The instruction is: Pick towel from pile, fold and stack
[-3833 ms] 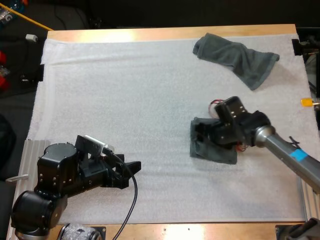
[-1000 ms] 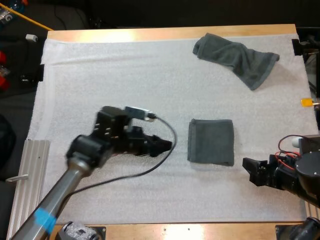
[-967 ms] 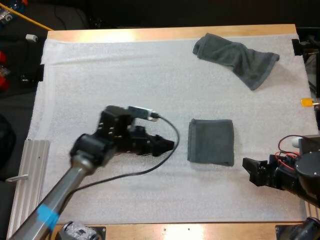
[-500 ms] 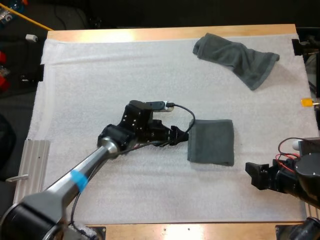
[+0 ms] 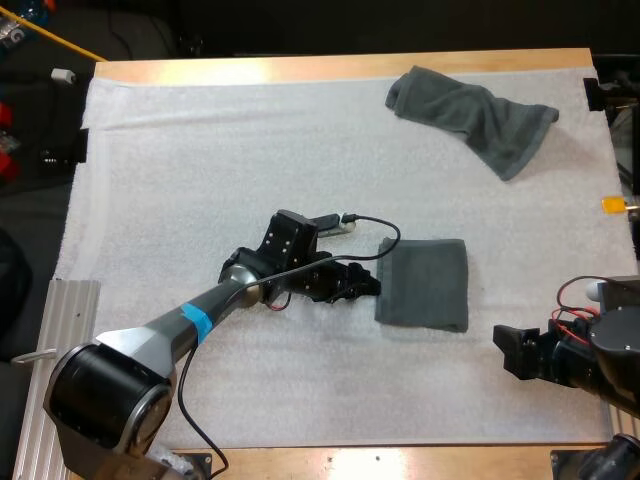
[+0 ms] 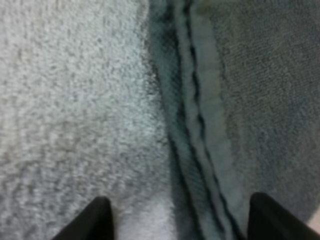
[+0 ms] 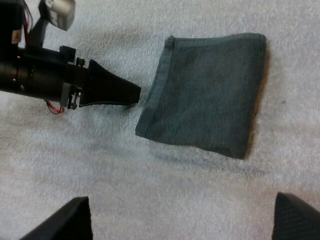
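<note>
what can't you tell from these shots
- Left wrist view: the left gripper is cut off by the picture's edge; whether its fingers touch the folded towel is unclear.
- High view: the crumpled towel folds over itself; one towel or several, cannot tell.
- High view: the folded towel's top layer covers the layers beneath; their number is hidden.
</note>
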You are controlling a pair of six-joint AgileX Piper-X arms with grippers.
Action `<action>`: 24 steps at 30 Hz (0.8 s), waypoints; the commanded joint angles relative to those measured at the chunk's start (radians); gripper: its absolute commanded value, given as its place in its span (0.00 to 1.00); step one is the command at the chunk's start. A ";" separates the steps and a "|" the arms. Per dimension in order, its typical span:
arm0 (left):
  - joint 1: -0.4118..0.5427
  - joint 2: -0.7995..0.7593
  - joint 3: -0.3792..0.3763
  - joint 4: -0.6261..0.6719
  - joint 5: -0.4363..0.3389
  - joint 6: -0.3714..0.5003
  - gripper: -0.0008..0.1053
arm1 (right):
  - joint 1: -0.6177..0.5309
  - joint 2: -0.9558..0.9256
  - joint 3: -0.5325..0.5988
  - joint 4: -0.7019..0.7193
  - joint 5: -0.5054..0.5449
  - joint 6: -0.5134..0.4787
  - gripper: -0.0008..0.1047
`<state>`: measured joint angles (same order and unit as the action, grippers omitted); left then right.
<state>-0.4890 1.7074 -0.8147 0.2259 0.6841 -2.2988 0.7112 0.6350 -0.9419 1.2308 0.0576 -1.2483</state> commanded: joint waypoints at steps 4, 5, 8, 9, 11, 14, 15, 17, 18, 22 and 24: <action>-0.005 -0.007 -0.052 0.000 0.031 -0.044 0.52 | 0.001 0.000 -0.005 0.008 0.014 -0.012 0.68; -0.005 -0.007 -0.058 0.003 0.030 -0.062 0.52 | 0.001 0.000 -0.005 0.008 0.014 -0.012 0.68; -0.005 -0.007 -0.075 0.008 0.020 -0.095 0.52 | 0.001 0.000 -0.005 0.008 0.014 -0.012 0.68; -0.005 -0.007 -0.078 0.009 0.014 -0.102 0.52 | 0.001 0.000 -0.005 0.008 0.014 -0.012 0.68; -0.005 -0.007 -0.079 0.009 -0.002 -0.106 0.52 | 0.001 0.000 -0.005 0.008 0.014 -0.012 0.68; -0.005 -0.005 -0.079 0.035 -0.030 -0.106 0.52 | 0.001 0.000 -0.005 0.008 0.014 -0.009 0.68; -0.005 -0.005 -0.079 0.047 -0.042 -0.106 0.52 | 0.001 0.000 -0.005 0.008 0.014 -0.008 0.68; -0.005 -0.005 -0.079 0.063 -0.057 -0.106 0.54 | 0.001 0.000 -0.005 0.008 0.014 -0.009 0.68; -0.005 -0.005 -0.079 0.065 -0.058 -0.106 0.56 | 0.001 0.000 -0.005 0.008 0.014 -0.009 0.68; -0.005 -0.005 -0.080 0.069 -0.058 -0.106 0.68 | 0.001 0.000 -0.005 0.008 0.014 -0.009 0.68; -0.005 -0.005 -0.080 0.069 -0.058 -0.106 0.67 | 0.001 0.000 -0.005 0.008 0.014 -0.009 0.68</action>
<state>-0.4890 1.7072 -0.8878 0.2904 0.6342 -2.3987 0.7112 0.6350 -0.9419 1.2308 0.0651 -1.2483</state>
